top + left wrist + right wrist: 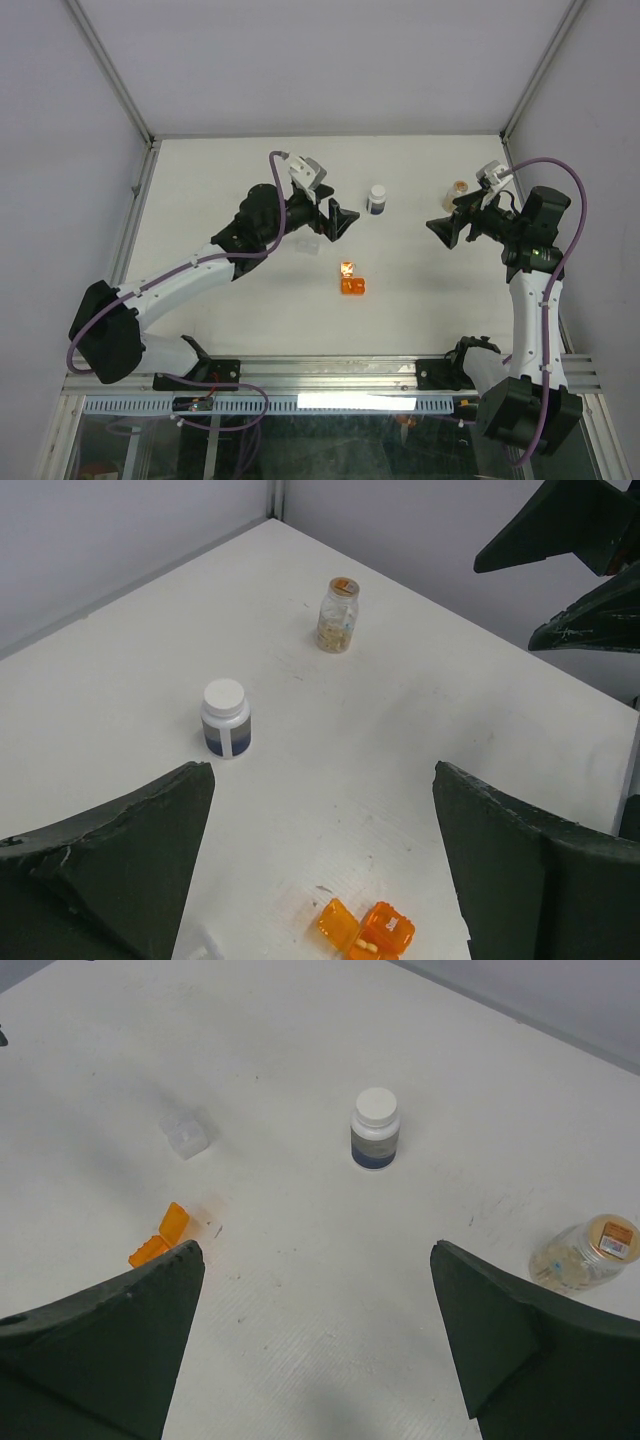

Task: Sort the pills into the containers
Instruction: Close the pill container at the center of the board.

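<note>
A small translucent orange container (352, 286) lies in the middle of the table with its lid flipped open. In the left wrist view the orange container (367, 932) shows a pale pill (367, 947) inside. The white bottle with a dark band (377, 199) stands upright behind it. A clear vial (459, 190) holding tan pills is at the back right. My left gripper (340, 220) hovers open left of the white bottle (226, 718), nothing between its fingers. My right gripper (445, 228) hangs open near the vial (585, 1255), holding nothing.
A tiny clear plastic box (185, 1135) lies on the table left of the orange container (160, 1238), under my left arm. The white table (420, 300) has raised metal rails along its left, right and near edges.
</note>
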Available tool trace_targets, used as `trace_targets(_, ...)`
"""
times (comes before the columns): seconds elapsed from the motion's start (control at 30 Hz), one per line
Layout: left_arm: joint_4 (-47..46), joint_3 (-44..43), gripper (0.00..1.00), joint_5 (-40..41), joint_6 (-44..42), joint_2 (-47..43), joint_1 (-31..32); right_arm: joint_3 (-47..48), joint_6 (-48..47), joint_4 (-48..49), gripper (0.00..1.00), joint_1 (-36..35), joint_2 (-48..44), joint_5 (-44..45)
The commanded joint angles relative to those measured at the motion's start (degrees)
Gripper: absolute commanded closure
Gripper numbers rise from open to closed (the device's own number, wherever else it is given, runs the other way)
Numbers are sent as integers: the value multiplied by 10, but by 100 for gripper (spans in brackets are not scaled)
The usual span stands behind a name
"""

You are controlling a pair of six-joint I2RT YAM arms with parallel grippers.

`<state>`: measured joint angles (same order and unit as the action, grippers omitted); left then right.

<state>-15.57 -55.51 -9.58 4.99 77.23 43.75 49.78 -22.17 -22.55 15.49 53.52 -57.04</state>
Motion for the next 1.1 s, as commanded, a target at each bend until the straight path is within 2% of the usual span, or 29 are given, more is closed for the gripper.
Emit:
trace_targets(0.0, -40, 25, 6, -14, 28, -40, -11, -5, -4, 17, 1, 4, -6, -21)
trace_targets(0.67, -48, 123, 5, -10, 72, -90, -26, -9, 0, 22, 1, 4, -7, -37)
trace_targets(1.07, -47, 142, 5, -14, 84, -94, -29, -12, 5, 28, 1, 4, -6, -40)
